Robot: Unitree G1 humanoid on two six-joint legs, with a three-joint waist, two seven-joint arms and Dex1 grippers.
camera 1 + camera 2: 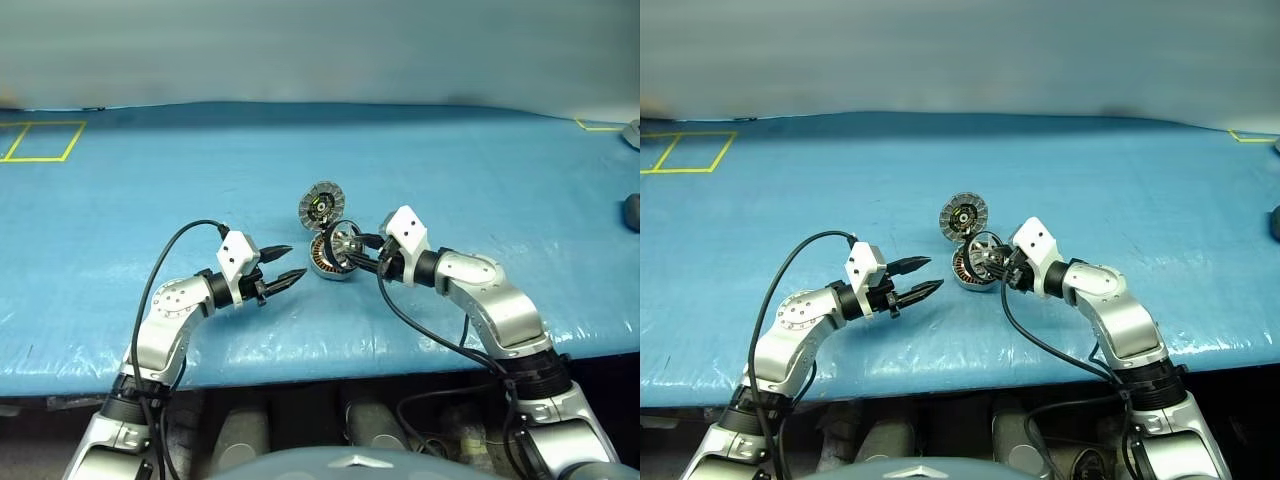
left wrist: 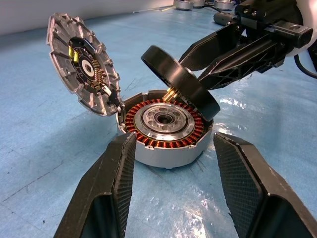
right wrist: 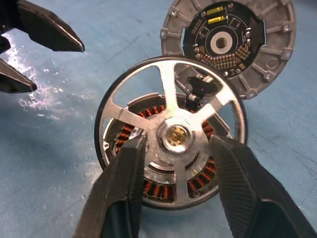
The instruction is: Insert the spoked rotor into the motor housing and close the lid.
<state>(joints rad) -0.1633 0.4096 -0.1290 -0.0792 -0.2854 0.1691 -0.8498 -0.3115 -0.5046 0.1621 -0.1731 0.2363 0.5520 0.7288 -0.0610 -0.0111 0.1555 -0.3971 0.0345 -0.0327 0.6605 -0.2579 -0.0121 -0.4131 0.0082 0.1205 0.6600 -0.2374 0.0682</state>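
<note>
Copper-wound motor housing (image 2: 166,130): sitting at frame centre on the blue surface (image 1: 120,200), lid (image 2: 84,64) standing open.
Spoked rotor (image 3: 171,133): tilting on the housing's rim.
Right tool (image 3: 176,163): fingers straddling the rotor's hub; whether gripping, I cannot tell.
Left tool (image 1: 285,268): open, empty.
Advice: levelling the rotor before pressing.

Near the middle of the frame the motor housing (image 1: 329,262) sits on the table (image 1: 120,200), its lid (image 1: 321,207) standing open just behind it. The spoked rotor (image 1: 344,240) tilts over the housing's right rim, with the right gripper (image 1: 362,252) to its right. The left gripper (image 1: 283,268) lies left of the housing, apart.
</note>
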